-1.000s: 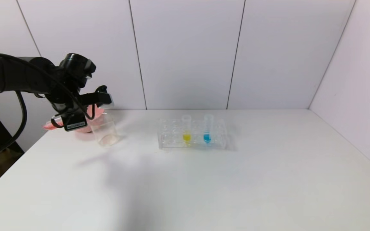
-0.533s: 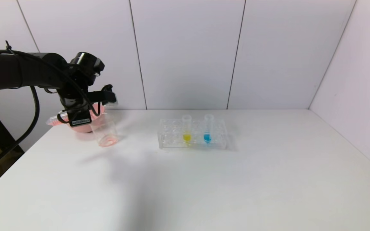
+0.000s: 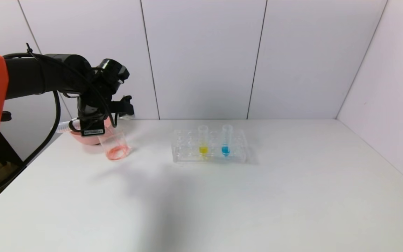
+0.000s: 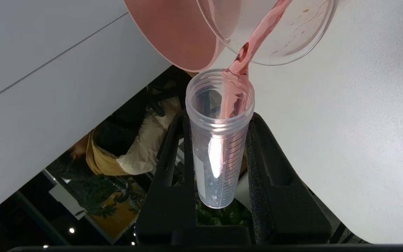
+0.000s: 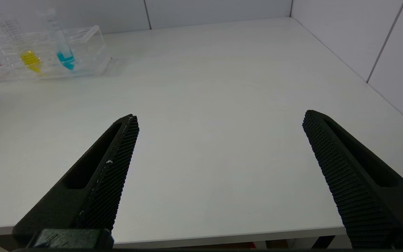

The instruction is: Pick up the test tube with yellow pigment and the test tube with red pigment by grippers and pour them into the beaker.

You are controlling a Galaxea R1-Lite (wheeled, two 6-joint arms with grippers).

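- Red tube (image 4: 219, 140) is clamped in the left tool (image 4: 219, 168), tipped; red liquid is being poured into the beaker (image 3: 114, 145) near the worktop's (image 3: 257, 203) left edge.
- Yellow tube (image 3: 203, 140) is racked (image 3: 184, 154) mid-worktop.
- Right tool (image 5: 219, 140) is held wide open over bare worktop at the near edge.

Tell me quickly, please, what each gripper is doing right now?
Left gripper: shut on the test tube with red pigment, pouring into the beaker.
Right gripper: open, empty.

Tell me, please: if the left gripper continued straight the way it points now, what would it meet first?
Most likely the beaker: the left gripper holds the test tube with red pigment mouth-first at its rim, pouring. The pink bowl sits just beside; depth is unclear.
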